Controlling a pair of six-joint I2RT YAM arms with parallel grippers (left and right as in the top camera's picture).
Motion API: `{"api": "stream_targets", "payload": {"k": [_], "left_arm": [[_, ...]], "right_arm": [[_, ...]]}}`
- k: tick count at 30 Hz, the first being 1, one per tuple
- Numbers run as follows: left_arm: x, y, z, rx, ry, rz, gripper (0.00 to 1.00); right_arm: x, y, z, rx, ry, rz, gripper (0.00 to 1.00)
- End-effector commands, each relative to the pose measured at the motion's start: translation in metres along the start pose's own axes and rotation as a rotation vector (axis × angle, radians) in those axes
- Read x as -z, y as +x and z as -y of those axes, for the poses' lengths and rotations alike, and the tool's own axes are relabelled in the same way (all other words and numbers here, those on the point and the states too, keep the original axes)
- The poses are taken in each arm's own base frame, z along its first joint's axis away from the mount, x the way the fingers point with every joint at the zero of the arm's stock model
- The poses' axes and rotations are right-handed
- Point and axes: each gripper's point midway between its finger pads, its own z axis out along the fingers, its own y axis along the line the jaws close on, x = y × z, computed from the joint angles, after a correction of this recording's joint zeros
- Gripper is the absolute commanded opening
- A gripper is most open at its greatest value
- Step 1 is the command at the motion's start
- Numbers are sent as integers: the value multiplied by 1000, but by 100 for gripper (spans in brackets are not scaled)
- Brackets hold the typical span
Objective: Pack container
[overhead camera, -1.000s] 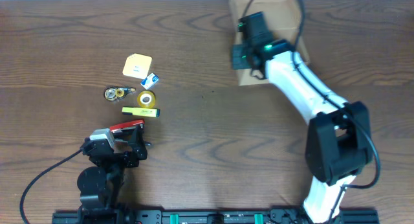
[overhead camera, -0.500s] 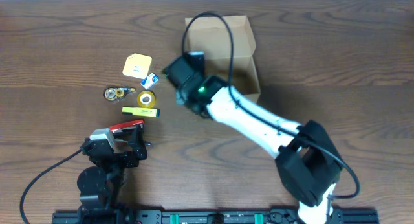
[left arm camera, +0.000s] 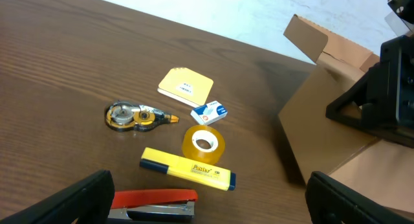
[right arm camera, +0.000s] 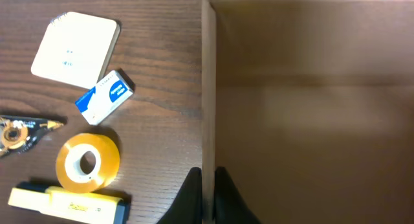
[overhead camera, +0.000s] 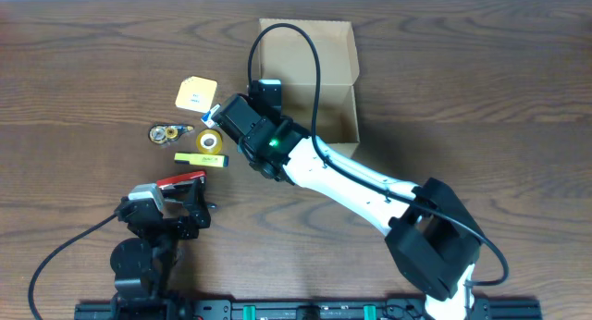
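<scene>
Evidently packing has barely begun: the container sits open, seemingly empty, at twelve o'clock on the table, with the stationery loose at its nine. The right gripper straddles its wall, though I cannot tell whether it is clamped; the left gripper gapes empty.

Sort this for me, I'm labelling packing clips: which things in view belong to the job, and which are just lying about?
Job: cardboard box; right gripper, fingers astride its wall; probably to go in: sticky notes, small blue-and-white box, tape roll, yellow highlighter, correction tape, red stapler.
Lying about: only the left gripper, open, away from the box.
</scene>
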Motion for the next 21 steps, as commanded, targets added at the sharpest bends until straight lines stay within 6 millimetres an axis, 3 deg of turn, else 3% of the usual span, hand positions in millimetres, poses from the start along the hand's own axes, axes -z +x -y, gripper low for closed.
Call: {"api": "stream_targets", "payload": {"k": [1,2,4,5,10,14,17,21], "left_arm": [[-3,9,-7,14,-26,-16,95],[-3,9,-7,15,-26,-16,95],[-3,9,-7,15,-26,-16,95],[-3,9,-7,15,-26,-16,95],[-3,9,-7,15,-26,-16,96],[-3,9,-7,15,-26,-16,95],[-3,9,-7,14,-26,-16,95],[-3,9,-7,15,-26,-16,95]], "right_arm": [[0,-5,-3,-6,10,29,45],[0,-5,-3,-6,9,30,65],[0,-6,-3,7,9,30,91],[1,-6,-4,25,8,31,99],[26,-24,-3,98,-2,43,99],[70,-61,3,122,-43,108,99],[107,-94,30,103,-50,162,99],[122,-116,76,139,-22,141,99]]}}
